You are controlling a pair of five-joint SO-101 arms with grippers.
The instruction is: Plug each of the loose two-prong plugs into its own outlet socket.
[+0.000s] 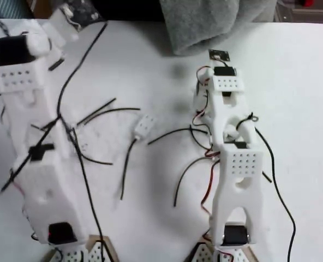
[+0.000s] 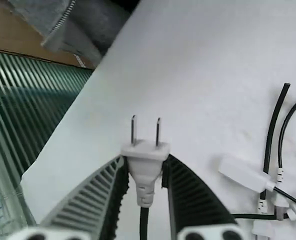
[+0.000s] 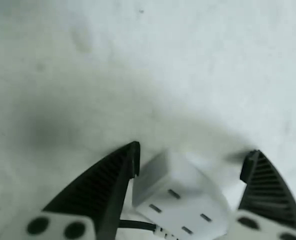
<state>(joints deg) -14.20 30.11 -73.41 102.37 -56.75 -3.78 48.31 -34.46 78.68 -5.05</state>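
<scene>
My left gripper [image 2: 145,161] is shut on a white two-prong plug [image 2: 143,150]. The plug is held off the table, its prongs point away from the wrist and its black cord runs back between the fingers. My right gripper [image 3: 193,152] is open and straddles a white outlet socket [image 3: 180,197] on the table. One finger [image 3: 123,170] is close against the block and the other stands a little clear. A second white socket [image 1: 144,125] lies in the middle of the table between the arms. White pieces with wires also lie to the right of the plug.
Loose black wires [image 1: 104,112] lie scattered across the white table [image 1: 292,82] between the arms, and a cable [image 1: 276,191] runs beside the right arm. A grey cloth [image 1: 210,22] lies at the far edge. The table edge [image 2: 73,110] is close beyond the held plug.
</scene>
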